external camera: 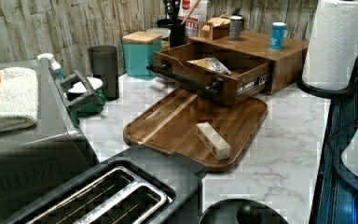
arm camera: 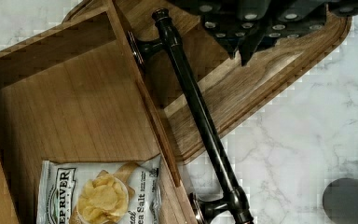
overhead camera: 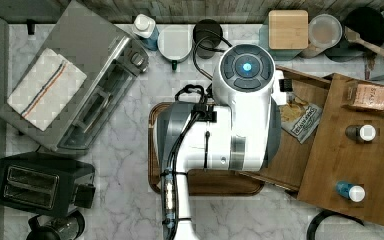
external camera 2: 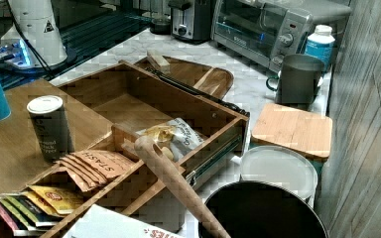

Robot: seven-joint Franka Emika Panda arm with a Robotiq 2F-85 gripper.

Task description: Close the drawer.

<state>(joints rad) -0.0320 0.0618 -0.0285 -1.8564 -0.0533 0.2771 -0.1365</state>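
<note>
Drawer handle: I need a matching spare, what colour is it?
Black handle on the drawer, clearest in the wrist view.

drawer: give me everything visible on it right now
The drawer is a shallow medium-brown wooden box with thin walls, pulled well out of the cabinet that bears the bottles. A dark metal bar handle on two posts runs across its front panel. A metal slide shows along one side in the right view. A chip bag lies on its floor. Its front overhangs the cutting board. The claw hovers high above the handle, not touching.
</note>
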